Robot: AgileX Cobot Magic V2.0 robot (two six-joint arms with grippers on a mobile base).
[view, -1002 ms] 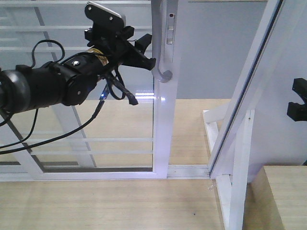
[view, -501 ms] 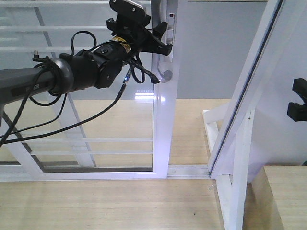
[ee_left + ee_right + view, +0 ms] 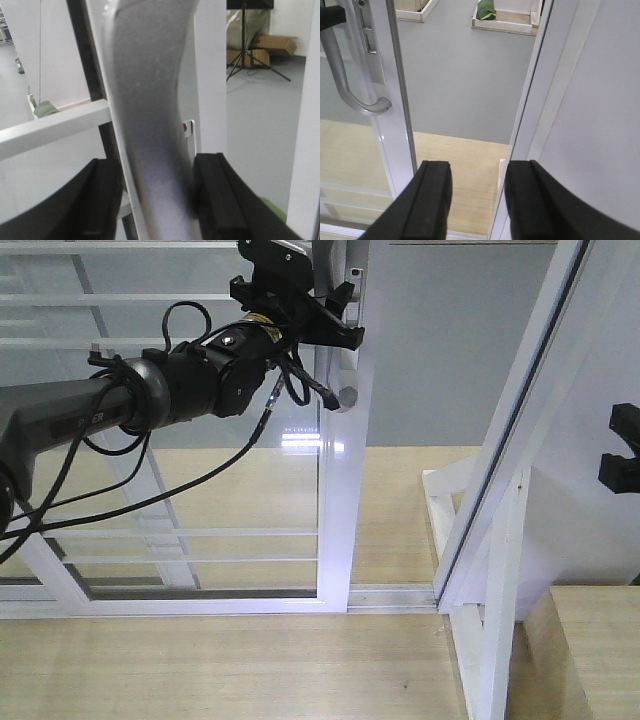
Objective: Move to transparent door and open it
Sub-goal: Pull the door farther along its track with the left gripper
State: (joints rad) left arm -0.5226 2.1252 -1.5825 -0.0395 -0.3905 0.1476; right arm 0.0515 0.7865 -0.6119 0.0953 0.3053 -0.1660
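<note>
Reaching across the glass from my left, the left hand (image 3: 340,315) sits at the upper part of the handle (image 3: 345,398) on the transparent door (image 3: 345,500). The handle runs vertically down the white stile and curls in at its lower end.

- Wrist view: one finger (image 3: 100,200) on each side of the handle, gap narrow. The right-side pad looks pressed to the metal. On the other side I cannot tell whether there is contact or a sliver of space, so I can't confirm a firm grip.
- Left forearm roughly level, angled up and rightward toward the stile, cables hanging slack below it.
- Right hand (image 3: 477,200) is well apart from the handle, low at my right beside the slanted white frame post (image 3: 520,430). Its fingers are spread with only floor between them.
- The stile stands on the floor track (image 3: 390,595), with grey floor showing between it and the post.

My read: the left arm is the one to work with. The panel should travel sideways along the track, toward my left, so the pull goes across the handle's long axis, not along it. A loose grip might slip around the curve.
</note>
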